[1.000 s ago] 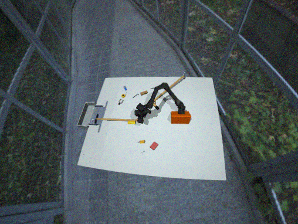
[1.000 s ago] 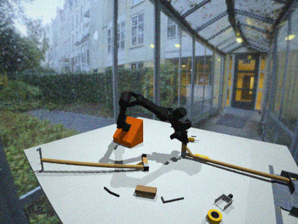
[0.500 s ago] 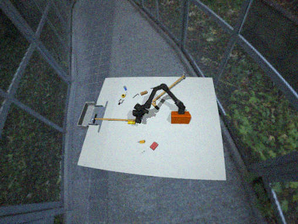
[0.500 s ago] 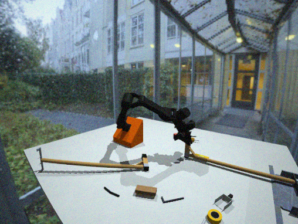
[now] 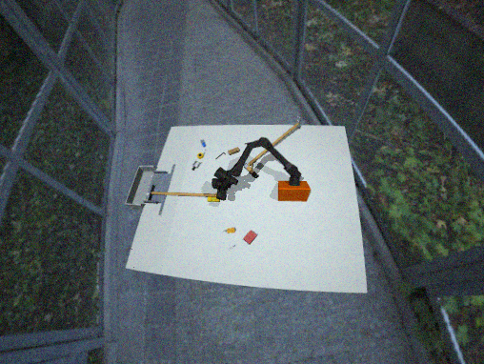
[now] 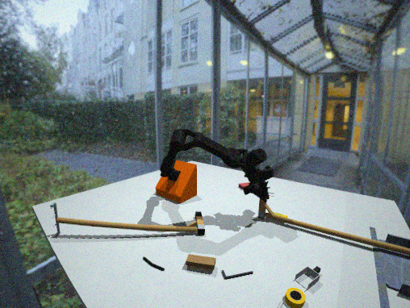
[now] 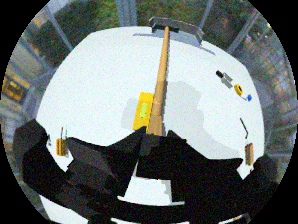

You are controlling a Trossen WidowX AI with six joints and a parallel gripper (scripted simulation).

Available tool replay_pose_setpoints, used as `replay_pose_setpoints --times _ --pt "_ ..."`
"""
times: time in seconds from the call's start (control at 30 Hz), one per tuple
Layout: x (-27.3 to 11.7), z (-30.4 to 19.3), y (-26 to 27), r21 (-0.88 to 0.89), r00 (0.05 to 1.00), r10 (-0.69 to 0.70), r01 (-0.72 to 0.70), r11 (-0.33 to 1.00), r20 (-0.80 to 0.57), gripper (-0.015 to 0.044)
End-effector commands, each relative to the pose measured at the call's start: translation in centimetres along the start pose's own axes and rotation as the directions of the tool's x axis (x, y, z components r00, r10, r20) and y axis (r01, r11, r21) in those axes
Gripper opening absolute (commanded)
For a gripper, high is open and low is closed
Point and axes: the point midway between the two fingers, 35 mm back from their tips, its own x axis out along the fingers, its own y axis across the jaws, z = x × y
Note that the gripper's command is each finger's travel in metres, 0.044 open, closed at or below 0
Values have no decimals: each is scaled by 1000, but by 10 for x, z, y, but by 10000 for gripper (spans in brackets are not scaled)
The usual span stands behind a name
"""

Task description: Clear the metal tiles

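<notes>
The long scraper (image 5: 183, 194) (image 6: 335, 233) (image 7: 161, 85) has a wooden shaft and an upright wooden grip at its near end. My gripper (image 5: 220, 194) (image 6: 263, 198) is shut on that grip. The shaft reaches out over the steel bench plate (image 6: 397, 268), and its dark head (image 5: 151, 191) is at the mouth of the catch box (image 5: 132, 186). The box also shows at the top of the wrist view. I cannot make out any metal tiles; the head and side guides may hide some.
A second wooden-handled tool (image 5: 281, 137) (image 6: 121, 226) lies on the table. A yellow block (image 5: 213, 199) (image 7: 143, 111) lies close beside the shaft. A wooden block (image 6: 201, 262), a hex key (image 6: 238, 275), a yellow tape roll (image 6: 294, 297) and a red block (image 5: 250, 237) lie around.
</notes>
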Motion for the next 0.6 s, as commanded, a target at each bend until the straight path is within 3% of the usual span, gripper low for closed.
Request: replay_pose_setpoints --times 0.0,0.57 --pt "2 10 -1 4 1000 4 -4 1000 13 0" --pt "17 29 -3 5 1000 3 -3 1000 14 0"
